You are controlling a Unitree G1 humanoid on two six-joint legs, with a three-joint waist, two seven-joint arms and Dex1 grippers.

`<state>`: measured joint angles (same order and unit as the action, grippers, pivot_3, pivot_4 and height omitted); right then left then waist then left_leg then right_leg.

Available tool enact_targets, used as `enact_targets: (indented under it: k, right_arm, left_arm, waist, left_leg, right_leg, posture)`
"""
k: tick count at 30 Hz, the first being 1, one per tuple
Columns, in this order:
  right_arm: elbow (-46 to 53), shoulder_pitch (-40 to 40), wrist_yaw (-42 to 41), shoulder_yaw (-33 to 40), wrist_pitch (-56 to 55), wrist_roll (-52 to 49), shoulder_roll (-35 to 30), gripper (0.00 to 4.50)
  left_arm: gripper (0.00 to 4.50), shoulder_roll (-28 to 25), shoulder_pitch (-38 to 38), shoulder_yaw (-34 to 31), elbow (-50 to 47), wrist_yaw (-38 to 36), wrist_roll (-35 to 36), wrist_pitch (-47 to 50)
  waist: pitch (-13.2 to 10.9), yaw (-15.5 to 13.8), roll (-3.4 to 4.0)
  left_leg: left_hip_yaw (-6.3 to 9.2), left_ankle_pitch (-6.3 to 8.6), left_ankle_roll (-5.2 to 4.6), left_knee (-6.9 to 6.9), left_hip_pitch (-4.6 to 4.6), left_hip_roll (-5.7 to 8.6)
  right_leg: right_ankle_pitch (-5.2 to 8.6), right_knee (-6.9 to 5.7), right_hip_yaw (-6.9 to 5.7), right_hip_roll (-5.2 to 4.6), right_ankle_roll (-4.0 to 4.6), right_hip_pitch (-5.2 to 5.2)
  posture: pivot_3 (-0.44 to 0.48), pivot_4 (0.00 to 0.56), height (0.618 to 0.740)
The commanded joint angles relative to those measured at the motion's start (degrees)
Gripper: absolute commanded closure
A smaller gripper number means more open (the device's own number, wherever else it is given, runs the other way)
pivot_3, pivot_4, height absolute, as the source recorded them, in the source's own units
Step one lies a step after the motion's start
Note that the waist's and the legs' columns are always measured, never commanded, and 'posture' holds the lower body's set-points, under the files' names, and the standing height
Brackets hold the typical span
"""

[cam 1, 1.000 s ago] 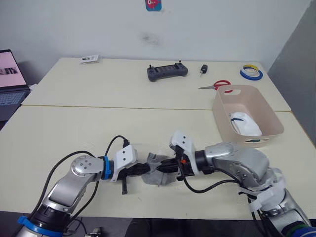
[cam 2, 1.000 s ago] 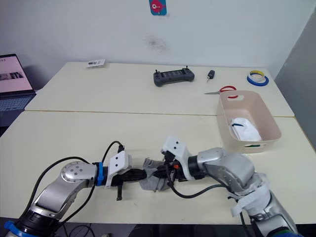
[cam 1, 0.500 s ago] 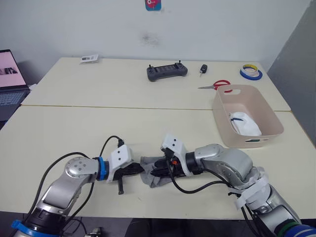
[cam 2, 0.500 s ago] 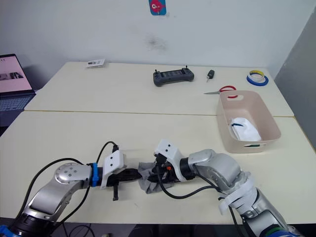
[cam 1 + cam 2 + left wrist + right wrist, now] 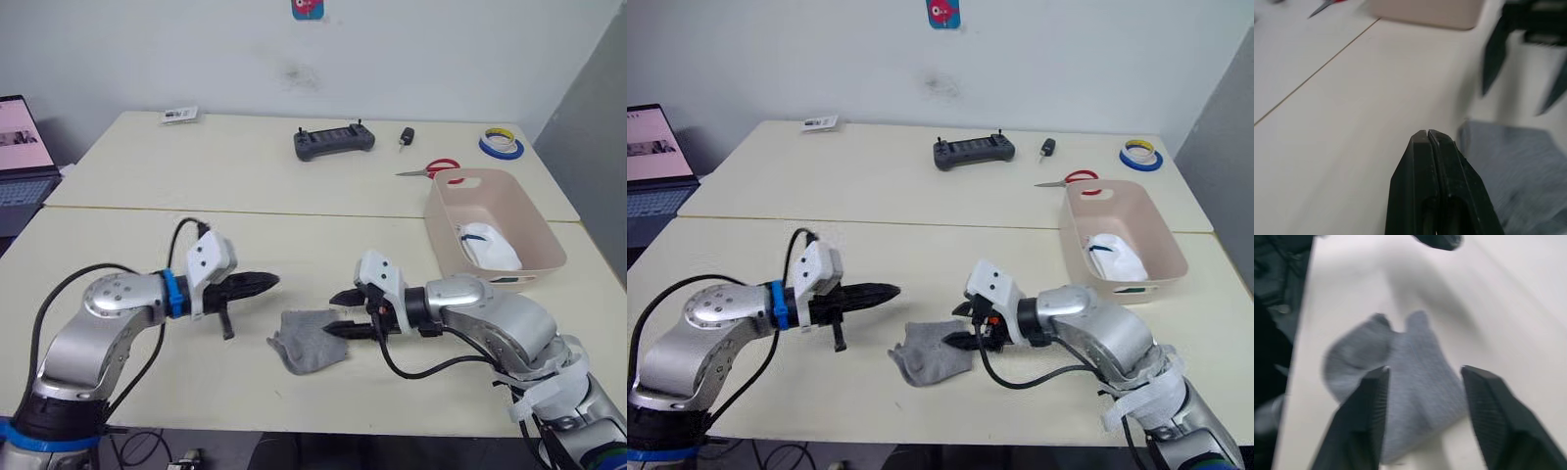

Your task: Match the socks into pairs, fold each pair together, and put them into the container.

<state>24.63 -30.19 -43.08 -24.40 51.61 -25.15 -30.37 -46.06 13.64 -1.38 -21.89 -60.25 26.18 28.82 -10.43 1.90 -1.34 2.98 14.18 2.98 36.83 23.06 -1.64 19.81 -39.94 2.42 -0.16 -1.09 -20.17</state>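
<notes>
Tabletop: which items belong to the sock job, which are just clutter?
Job:
grey socks, folded on the near table
container
white socks inside the container

Clutter:
scissors
tape rolls
black controller
small black key fob
card
laptop

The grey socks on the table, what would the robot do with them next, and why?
Probably close the open right pincer on the folded grey socks and go on working them on the table. They lie loose on the table; the left pincer is shut and apart.
</notes>
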Motion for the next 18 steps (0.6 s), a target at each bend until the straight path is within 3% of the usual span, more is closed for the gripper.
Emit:
enact_targets:
  k: [1, 4, 10, 18]
  right_arm:
    - [-2.75, -0.26, 1.26, -4.48, -5.48, 5.59, 2.3, 3.35]
    - [-4.82, -0.25, 1.45, -6.43, -7.14, 8.23, 3.92, 4.44]
    - [-7.09, 0.49, 0.73, -9.52, -9.56, 13.42, 3.08, 4.48]
    - [-7.44, 2.51, -1.51, -8.22, -15.86, 17.46, -0.78, 4.48]
  left_arm:
    - [4.5, -0.46, 0.07, 6.82, -1.32, -1.79, -3.26, -1.06]
    - [4.5, -0.65, 0.71, 11.41, 2.38, -2.1, -8.61, -5.24]
    - [4.5, 0.14, 0.37, 14.0, 11.15, -1.15, -15.0, -11.16]
    - [4.5, -0.3, -2.85, 11.19, 11.93, -1.39, -14.41, -14.74]
  waist:
    - [-0.01, 0.43, 0.01]
    - [-0.02, 0.52, 0.02]
    - [-0.01, 0.11, 0.02]
    - [0.0, -0.06, 0.02]
  left_leg:
    - [-0.04, 0.0, 0.0, -0.03, -0.03, -0.03]
    - [0.01, 0.0, 0.0, -0.07, -0.04, -0.05]
    - [-0.01, 0.0, 0.0, -0.02, -0.02, -0.02]
    - [0.01, 0.0, 0.0, -0.02, -0.05, -0.03]
  right_leg:
    - [0.0, -0.01, 0.03, 0.06, 0.0, -0.02]
    - [0.0, -0.03, 0.04, 0.16, 0.01, -0.06]
    - [0.0, -0.03, -0.01, 0.11, 0.01, -0.06]
    - [0.0, -0.03, 0.0, 0.05, 0.01, -0.01]
  posture:
    - [0.0, 0.15, 0.737]
    - [0.0, 0.15, 0.737]
    - [0.0, 0.15, 0.737]
    - [0.0, 0.15, 0.737]
